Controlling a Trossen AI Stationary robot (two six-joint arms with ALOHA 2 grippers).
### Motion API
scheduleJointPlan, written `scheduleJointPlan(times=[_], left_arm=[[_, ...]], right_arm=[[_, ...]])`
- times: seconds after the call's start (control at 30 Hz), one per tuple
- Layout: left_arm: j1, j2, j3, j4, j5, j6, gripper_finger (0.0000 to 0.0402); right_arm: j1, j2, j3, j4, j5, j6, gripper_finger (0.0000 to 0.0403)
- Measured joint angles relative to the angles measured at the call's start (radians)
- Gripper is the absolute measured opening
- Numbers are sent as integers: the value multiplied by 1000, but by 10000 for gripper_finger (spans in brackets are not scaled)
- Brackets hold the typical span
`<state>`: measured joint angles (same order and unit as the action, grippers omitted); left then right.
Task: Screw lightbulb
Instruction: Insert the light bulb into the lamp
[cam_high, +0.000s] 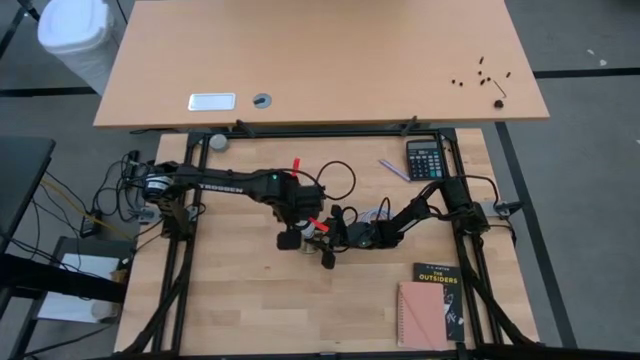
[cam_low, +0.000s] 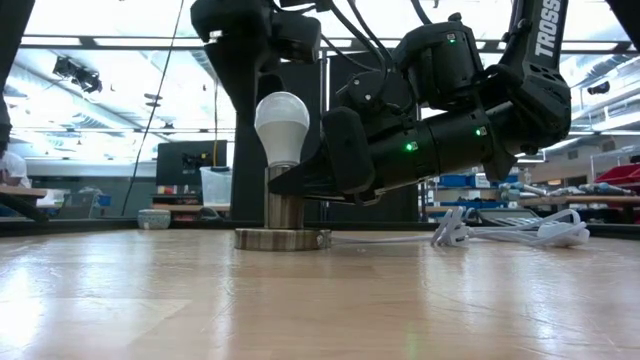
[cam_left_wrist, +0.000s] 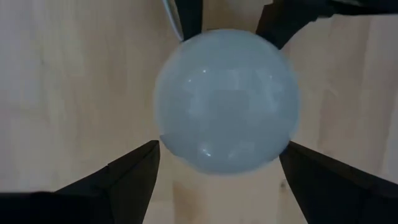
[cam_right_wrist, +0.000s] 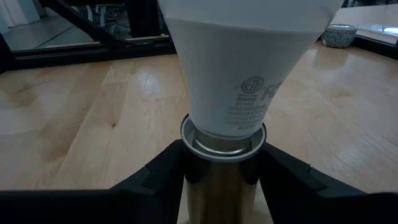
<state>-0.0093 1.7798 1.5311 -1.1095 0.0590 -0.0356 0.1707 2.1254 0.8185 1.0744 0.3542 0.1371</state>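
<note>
The left dark six-joint arm reaches from the table's left edge toward the middle, its wrist bent to point straight down; the left gripper (cam_left_wrist: 217, 180) hangs there with its two dark fingers (cam_left_wrist: 124, 180) spread wide apart. The right dark six-joint arm comes in low from the right side, forearm near level with the tabletop. The right gripper (cam_right_wrist: 221, 165) sits close under the left one, its fingers (cam_right_wrist: 155, 174) part-way closed on either side of an upright metal cylinder
</note>
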Motion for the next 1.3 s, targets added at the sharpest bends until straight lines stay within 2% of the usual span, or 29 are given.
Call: scheduleJointPlan(times=[0.27, 0.47, 0.7, 0.83, 0.93, 1.13, 1.3], left_arm=[[0, 0, 0, 28, 30, -24, 335], [0, 0, 0, 42, -28, 50, 335], [0, 0, 0, 42, -141, 161, 335], [0, 0, 0, 42, -160, 251, 335], [0, 0, 0, 42, -143, 299, 335], [0, 0, 0, 53, -20, 285, 335], [0, 1, 0, 84, -8, 236, 336]], right_arm=[[0, 0, 0, 0, 0, 0, 186], [0, 0, 0, 0, 0, 0, 186], [0, 0, 0, 0, 0, 0, 186], [0, 0, 0, 0, 0, 0, 186], [0, 0, 0, 0, 0, 0, 186], [0, 0, 0, 0, 0, -2, 186], [0, 0, 0, 0, 0, -2, 186]])
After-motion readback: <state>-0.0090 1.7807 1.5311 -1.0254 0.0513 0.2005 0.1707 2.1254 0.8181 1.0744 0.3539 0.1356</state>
